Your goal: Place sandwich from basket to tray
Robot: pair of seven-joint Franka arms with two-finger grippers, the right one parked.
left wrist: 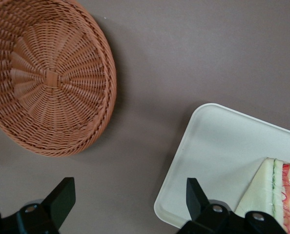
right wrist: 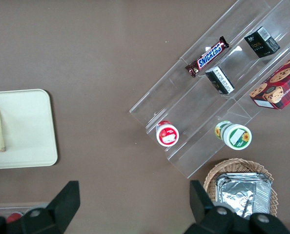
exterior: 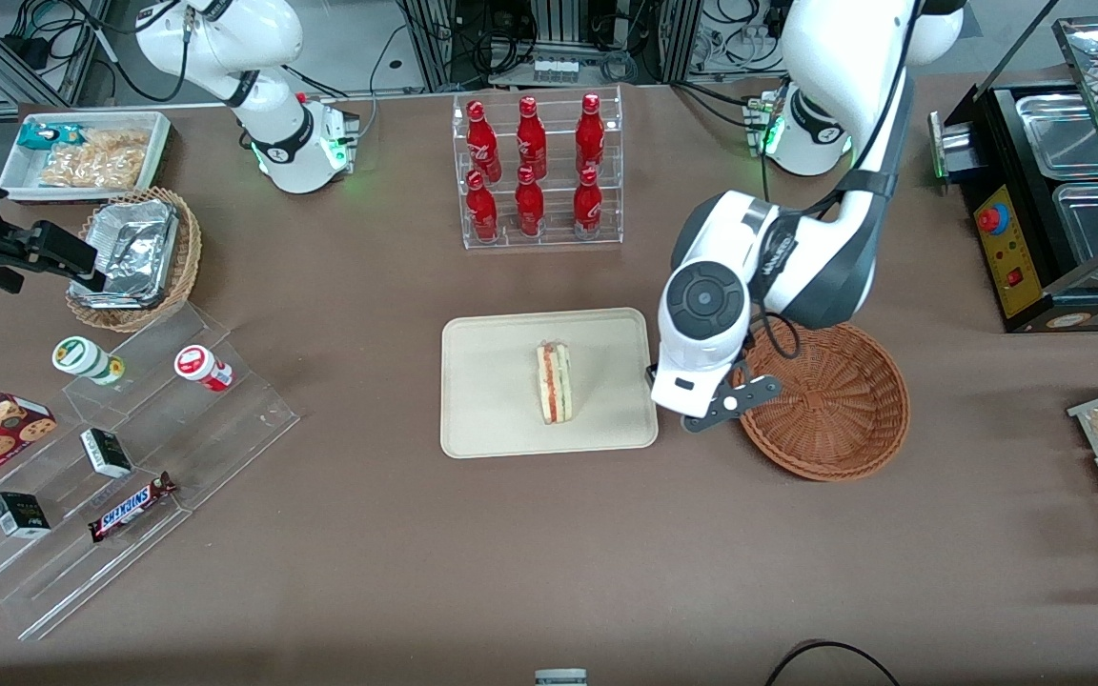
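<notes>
Brown tablecloth (exterior: 511,572) fills the foreground; farther back, the sandwich (exterior: 555,383) is seen lying on the tray (exterior: 492,419).

The sandwich rests near the tray's middle, apart from every rim, and the basket (exterior: 840,419) beside the tray is seen empty. The gripper (left wrist: 128,202) is held above the bare cloth between basket and tray, close to the tray's edge; its fingers are spread wide and nothing is held between them. The placing is judged done, with only a withdrawal of the arm left. A risk is seen in that withdrawal: if the arm is swung low toward the tray, the rim could be clipped and the tray shoved, or the basket nudged along the cloth by the wrist.
</notes>
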